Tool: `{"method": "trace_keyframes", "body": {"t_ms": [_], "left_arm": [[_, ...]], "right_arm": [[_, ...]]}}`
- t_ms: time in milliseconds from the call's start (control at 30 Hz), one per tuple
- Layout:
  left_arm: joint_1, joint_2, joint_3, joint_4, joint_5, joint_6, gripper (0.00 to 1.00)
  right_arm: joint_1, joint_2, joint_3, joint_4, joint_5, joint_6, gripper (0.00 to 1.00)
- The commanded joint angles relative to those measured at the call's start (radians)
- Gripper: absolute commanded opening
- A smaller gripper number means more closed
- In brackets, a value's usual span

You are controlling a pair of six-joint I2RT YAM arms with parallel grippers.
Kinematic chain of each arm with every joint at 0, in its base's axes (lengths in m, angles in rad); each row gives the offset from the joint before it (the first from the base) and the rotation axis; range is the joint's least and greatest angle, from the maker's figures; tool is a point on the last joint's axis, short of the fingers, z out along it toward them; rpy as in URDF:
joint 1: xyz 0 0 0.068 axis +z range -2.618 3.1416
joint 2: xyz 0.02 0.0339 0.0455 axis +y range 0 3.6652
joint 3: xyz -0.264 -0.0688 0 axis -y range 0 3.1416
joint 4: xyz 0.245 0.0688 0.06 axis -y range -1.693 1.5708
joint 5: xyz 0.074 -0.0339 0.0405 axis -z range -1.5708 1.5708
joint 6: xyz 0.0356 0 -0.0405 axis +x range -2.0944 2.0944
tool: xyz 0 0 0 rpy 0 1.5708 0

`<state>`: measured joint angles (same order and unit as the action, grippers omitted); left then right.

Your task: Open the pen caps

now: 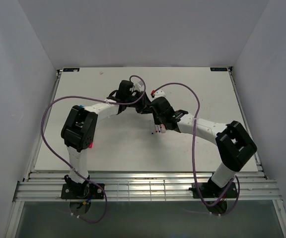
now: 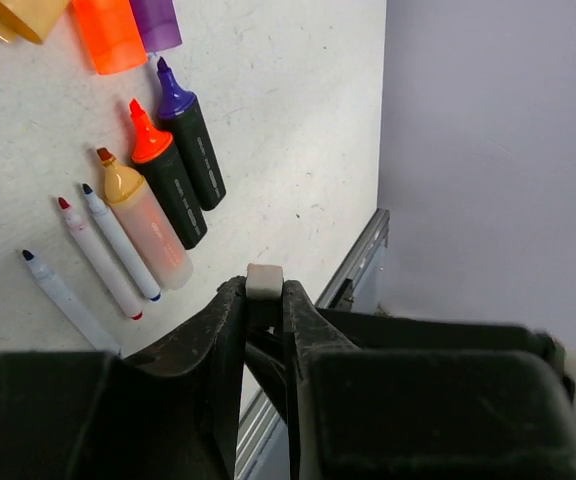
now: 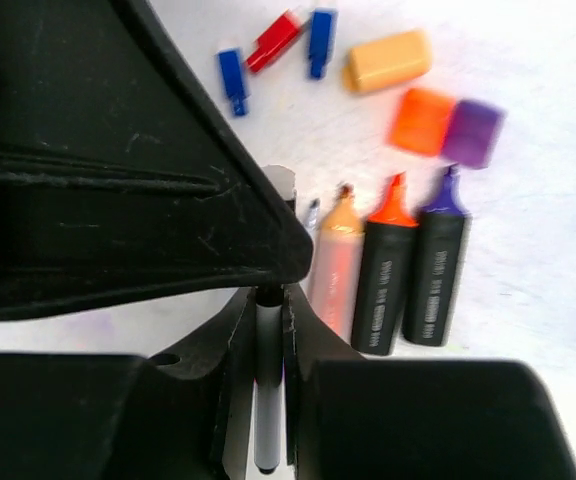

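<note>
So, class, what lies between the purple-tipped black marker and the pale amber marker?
The orange-tipped black marker, uncapped, lying parallel between the purple-tipped marker and the amber marker; the left wrist view shows it best.

Three chunky uncapped highlighters (image 2: 173, 205), three wide plastic caps (image 3: 423, 120), three slim plastic caps (image 3: 231, 75), and four thin white felt-tip pens (image 2: 118, 245), one of them held.

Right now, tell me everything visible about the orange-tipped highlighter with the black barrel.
The orange-tipped highlighter lies flat and uncapped on the white table. Short black plastic-looking barrel with white print; bright orange collar tapering to a chisel tip. It sits between a purple-tipped highlighter and a pale orange one, seemingly touching both. Nothing grips it. An orange cap lies beyond its tip.
</note>
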<state>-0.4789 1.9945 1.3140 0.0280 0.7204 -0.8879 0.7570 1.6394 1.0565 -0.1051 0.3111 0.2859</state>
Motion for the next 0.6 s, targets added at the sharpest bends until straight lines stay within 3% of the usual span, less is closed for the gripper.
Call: {"method": "trace_keyframes", "body": {"t_ms": [0, 33, 67, 200, 267, 300, 400, 433, 533, 567], "left_arm": [[0.045, -0.002, 0.083, -0.118, -0.122, 0.07, 0.0], [0.058, 0.0, 0.083, -0.111, -0.115, 0.066, 0.0], [0.066, -0.002, 0.073, -0.099, -0.102, 0.058, 0.0], [0.1, -0.016, 0.033, -0.06, -0.055, 0.044, 0.0], [0.129, -0.043, -0.004, 0.01, -0.038, 0.035, 0.0], [0.153, -0.052, -0.046, 0.041, -0.007, 0.026, 0.0], [0.189, -0.086, -0.096, 0.138, 0.036, 0.01, 0.0], [0.209, -0.092, -0.108, 0.142, 0.05, 0.021, 0.0], [0.247, -0.118, -0.143, 0.158, 0.05, 0.04, 0.0], [0.256, -0.123, -0.147, 0.158, 0.045, 0.046, 0.0]], "right_arm": [[0.149, 0.081, 0.094, -0.218, 0.452, -0.067, 0.08], [0.162, 0.101, 0.146, -0.255, 0.573, -0.054, 0.08], [0.168, 0.114, 0.158, -0.274, 0.6, -0.054, 0.08], [0.162, 0.054, 0.123, -0.214, 0.502, -0.085, 0.08], [0.14, 0.013, 0.053, -0.096, 0.256, -0.096, 0.08], [0.101, -0.027, 0.027, -0.058, 0.047, -0.091, 0.08], [0.01, -0.097, -0.113, 0.169, -0.282, -0.042, 0.08], [-0.013, -0.107, -0.143, 0.23, -0.493, -0.018, 0.08], [-0.085, -0.09, -0.207, 0.424, -0.779, 0.1, 0.08], [-0.09, -0.082, -0.21, 0.465, -0.799, 0.12, 0.08]]}}
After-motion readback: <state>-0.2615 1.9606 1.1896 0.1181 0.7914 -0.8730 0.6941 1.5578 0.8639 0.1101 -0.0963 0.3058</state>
